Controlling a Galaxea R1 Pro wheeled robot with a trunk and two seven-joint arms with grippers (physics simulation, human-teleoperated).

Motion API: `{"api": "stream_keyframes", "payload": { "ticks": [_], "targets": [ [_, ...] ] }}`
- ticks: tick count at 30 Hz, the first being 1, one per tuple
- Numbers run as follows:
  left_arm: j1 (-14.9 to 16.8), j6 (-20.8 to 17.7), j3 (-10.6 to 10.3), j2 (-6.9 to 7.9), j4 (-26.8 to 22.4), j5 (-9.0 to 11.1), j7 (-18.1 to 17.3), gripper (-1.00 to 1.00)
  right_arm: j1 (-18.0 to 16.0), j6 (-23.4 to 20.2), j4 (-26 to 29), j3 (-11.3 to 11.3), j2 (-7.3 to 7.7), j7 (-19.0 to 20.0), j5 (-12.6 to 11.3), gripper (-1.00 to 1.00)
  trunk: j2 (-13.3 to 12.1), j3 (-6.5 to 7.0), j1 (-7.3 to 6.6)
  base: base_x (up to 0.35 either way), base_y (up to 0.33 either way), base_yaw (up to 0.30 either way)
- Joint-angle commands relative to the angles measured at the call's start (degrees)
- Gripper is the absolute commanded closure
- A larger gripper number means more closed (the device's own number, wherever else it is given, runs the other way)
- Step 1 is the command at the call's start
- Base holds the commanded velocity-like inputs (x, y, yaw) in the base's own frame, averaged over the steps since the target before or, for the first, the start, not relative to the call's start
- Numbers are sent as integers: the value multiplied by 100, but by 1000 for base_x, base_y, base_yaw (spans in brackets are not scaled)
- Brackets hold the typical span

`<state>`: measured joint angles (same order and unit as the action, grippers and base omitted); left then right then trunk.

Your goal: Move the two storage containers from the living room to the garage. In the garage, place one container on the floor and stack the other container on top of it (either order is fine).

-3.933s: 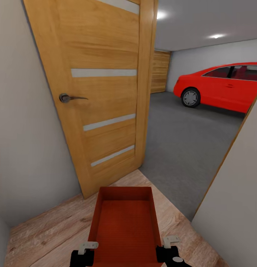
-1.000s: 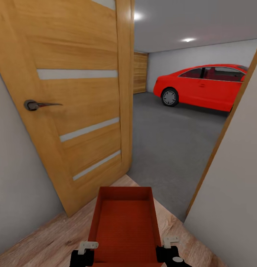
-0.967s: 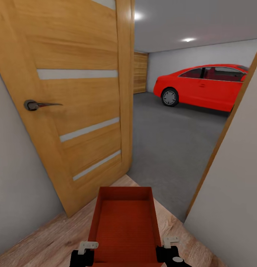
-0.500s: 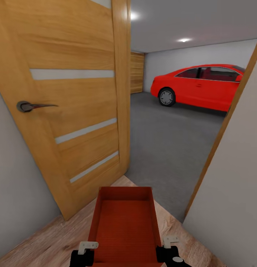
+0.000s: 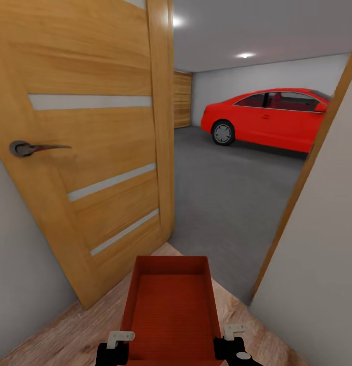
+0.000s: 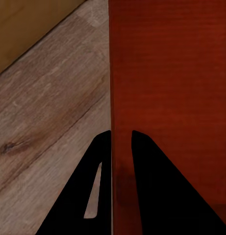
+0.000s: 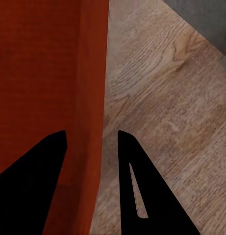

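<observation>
One red-orange storage container, open-topped and empty, is carried low in front of me over the light wood planks at the doorway. My left gripper is shut on its left wall and my right gripper on its right wall. In the left wrist view the left gripper has one finger on each side of the container wall. The right gripper straddles the opposite wall of the container. Past the threshold lies the garage floor, dark grey concrete.
An open wooden door with a lever handle stands close on my left. A grey wall with a wood frame edge is close on the right. Inside the garage a red car is parked at the back right, near a plank door.
The whole view has shifted: the door and car have slid left and the doorway is nearer, so the camera has advanced. The container stays in the same place between both grippers.
</observation>
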<state>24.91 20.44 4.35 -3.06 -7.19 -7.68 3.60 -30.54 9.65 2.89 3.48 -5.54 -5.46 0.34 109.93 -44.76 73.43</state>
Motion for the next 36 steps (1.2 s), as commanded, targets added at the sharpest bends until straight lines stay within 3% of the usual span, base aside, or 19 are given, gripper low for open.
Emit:
{"api": "stream_keyframes", "payload": {
  "ticks": [1,23,36],
  "targets": [
    [5,22,172,-1,-1,-49,80,100,-5,18,-8,-5,0,-51,-16,100,2,-5,1,191,146,-2],
    [5,22,172,-1,-1,-49,80,100,-5,15,-8,-5,0,-51,-16,100,2,-5,1,26,28,-16],
    [5,22,172,-1,-1,-49,80,100,-5,18,-8,-5,0,-51,-16,100,2,-5,1,11,258,-5]
  ]
}}
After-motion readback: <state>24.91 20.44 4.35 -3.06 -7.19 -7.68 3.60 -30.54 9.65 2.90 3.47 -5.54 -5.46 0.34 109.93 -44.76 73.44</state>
